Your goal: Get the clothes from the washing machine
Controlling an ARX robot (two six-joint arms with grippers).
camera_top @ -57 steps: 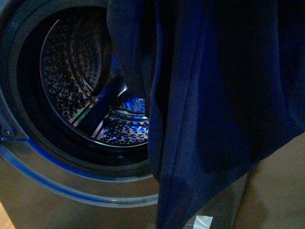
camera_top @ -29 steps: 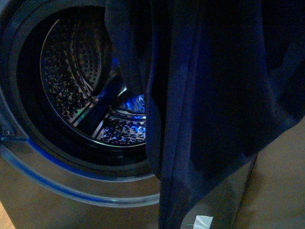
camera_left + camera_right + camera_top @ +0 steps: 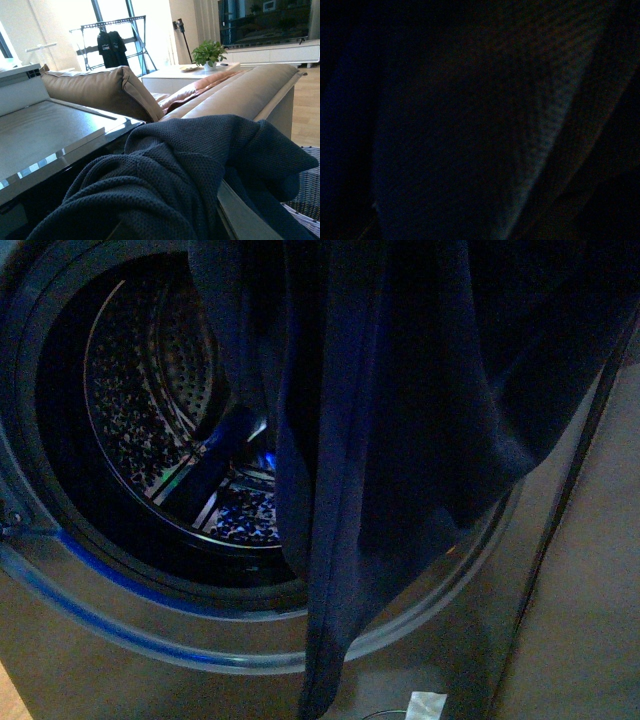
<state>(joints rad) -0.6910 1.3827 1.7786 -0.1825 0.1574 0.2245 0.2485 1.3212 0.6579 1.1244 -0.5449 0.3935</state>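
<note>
The clothes [image 3: 400, 420], a limp dark navy garment, hang from above the picture in the front view. They cover the right half of the washing machine's round opening [image 3: 60, 540]. Their lowest tip reaches below the door rim. The perforated steel drum [image 3: 150, 410] shows to the left of the fabric and looks bare. In the left wrist view the clothes [image 3: 165, 180] lie bunched over my left gripper, which is shut on them with its fingers buried in the knit. The right wrist view is dark, so I tell nothing from it.
A white label [image 3: 425, 705] sits low on the machine's grey front. The left wrist view shows the machine's flat top [image 3: 45, 135], a tan sofa [image 3: 105, 90] behind it, and a woven basket's edge [image 3: 307, 200] beside the hanging fabric.
The clothes have swung to the left and lifted on the right, uncovering the door rim and grey panel there and hiding more of the drum.
</note>
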